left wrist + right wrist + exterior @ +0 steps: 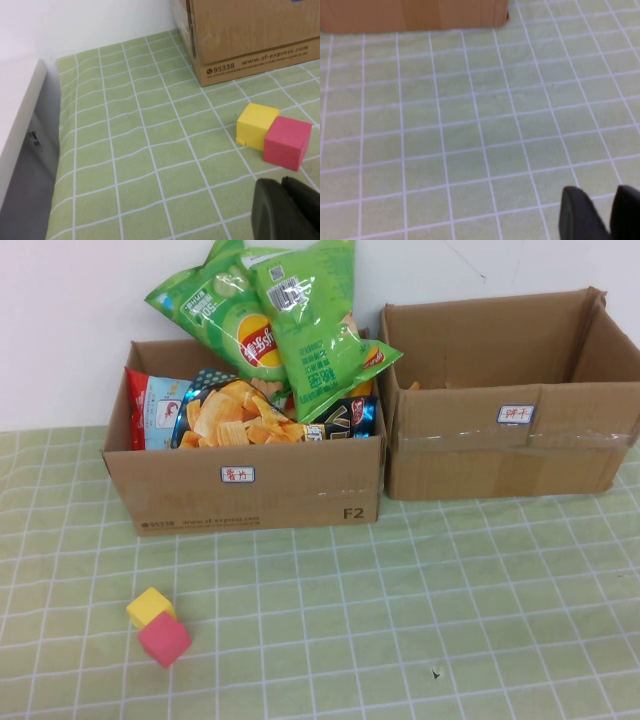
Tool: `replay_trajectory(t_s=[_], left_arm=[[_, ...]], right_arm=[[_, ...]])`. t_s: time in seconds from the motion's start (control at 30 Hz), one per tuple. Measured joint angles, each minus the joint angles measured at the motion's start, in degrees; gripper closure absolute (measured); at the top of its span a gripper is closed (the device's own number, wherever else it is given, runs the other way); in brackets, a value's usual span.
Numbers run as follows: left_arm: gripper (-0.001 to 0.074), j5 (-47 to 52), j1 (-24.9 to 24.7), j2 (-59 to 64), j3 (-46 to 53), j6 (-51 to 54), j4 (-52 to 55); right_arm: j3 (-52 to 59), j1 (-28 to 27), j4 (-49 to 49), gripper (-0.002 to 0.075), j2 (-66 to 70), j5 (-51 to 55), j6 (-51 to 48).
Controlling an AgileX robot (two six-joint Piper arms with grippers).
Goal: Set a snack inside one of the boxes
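Green cloth [470, 125] under right gripper [600, 200] (left gripper [281, 192] near cubes [272, 132]).

Left tool [287, 210] and right tool [600, 212] cut off at frame edges.
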Motion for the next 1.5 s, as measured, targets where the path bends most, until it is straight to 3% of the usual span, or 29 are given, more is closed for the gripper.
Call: replay_trajectory(t_s=[0.17, 0.53, 0.67, 0.93, 1.2, 1.37, 1.5], left_arm=[[0.0736, 0.0, 0.0, 0.0, 0.0, 0.0, 0.0], [0.0736, 0.0, 0.0, 0.0, 0.0, 0.0, 0.0], [0.0736, 0.0, 0.0, 0.0, 0.0, 0.0, 0.0], [0.0736, 0.0, 0.0, 0.0, 0.0, 0.0, 0.0], [0.0736, 0.0, 0.0, 0.0, 0.0, 0.0, 0.0], [0.0736, 0.0, 0.0, 0.0, 0.0, 0.0, 0.0], [0.0736, 0.0, 0.0, 0.0, 0.0, 0.0, 0.0]], right_arm=[[2.27, -2.1, 0.24, 0.0572, -8.16, 0.11, 0.0], [8.59, -18.8, -1.18, 0.0572, -29.13, -3.22, 0.22], [8.83, -19.81, -3.19, 0.0572, -29.91, -6.55, 0.22], [8.86, -19.91, -8.34, 0.0572, -29.91, -23.58, 0.06], [10.93, -23.54, 14.76, 0.0572, -30.45, -24.28, -26.58], [16.34, -28.91, 20.74, 0.0572, -30.63, -24.17, -30.48], [23.69, -30.16, 25.25, 0.0572, -30.63, -24.98, -30.83]])
